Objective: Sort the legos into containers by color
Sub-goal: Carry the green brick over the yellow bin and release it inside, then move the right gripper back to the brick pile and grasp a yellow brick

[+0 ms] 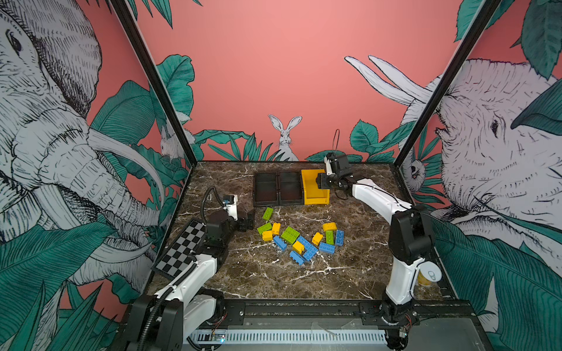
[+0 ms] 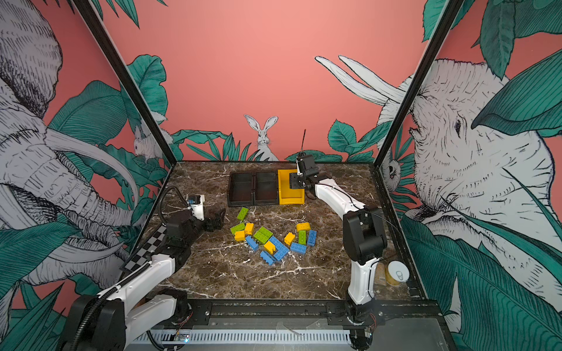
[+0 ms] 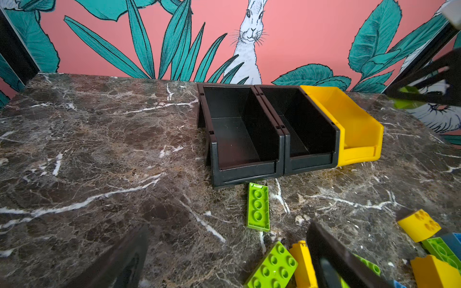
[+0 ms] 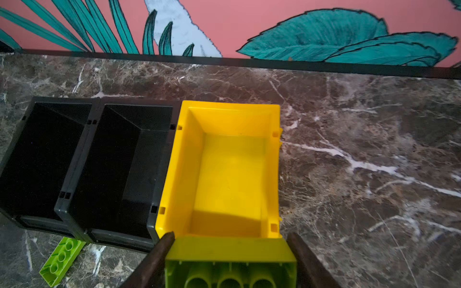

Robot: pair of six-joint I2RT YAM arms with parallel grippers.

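Front right corner: a can [image 1: 431, 275], partly hidden behind the right arm, label unreadable. Left edge: a checkerboard panel [image 1: 182, 243], near end covered by the left arm; flat or propped, can't tell. The left gripper [image 1: 247, 221] sits raised beside the bricks, jaws spread wide, nothing between them. Its wrist view shows the bins and some bricks beyond blurred fingers [image 3: 334, 259], cut off by the frame. Mid-table is the lego pile [image 1: 299, 240], green, yellow and blue mixed, pieces overlapping so an exact count is unclear. A lone green brick [image 1: 268, 213] lies between the pile and the bins. Behind it, in one touching row, are two black bins [image 1: 278, 188] and a yellow bin [image 1: 313, 191] on the right. The right gripper [image 4: 230, 237] hangs over the yellow bin's front lip, jaws half closed on the held green brick [image 4: 230, 264], hollow underside facing the camera. Both top views hide that brick behind the gripper body. The table top [image 1: 273, 279] is dark brown marble-look with white veins. The walls are pink jungle mural with elephants at the sides and a rabbit [image 1: 285, 136] at the back.
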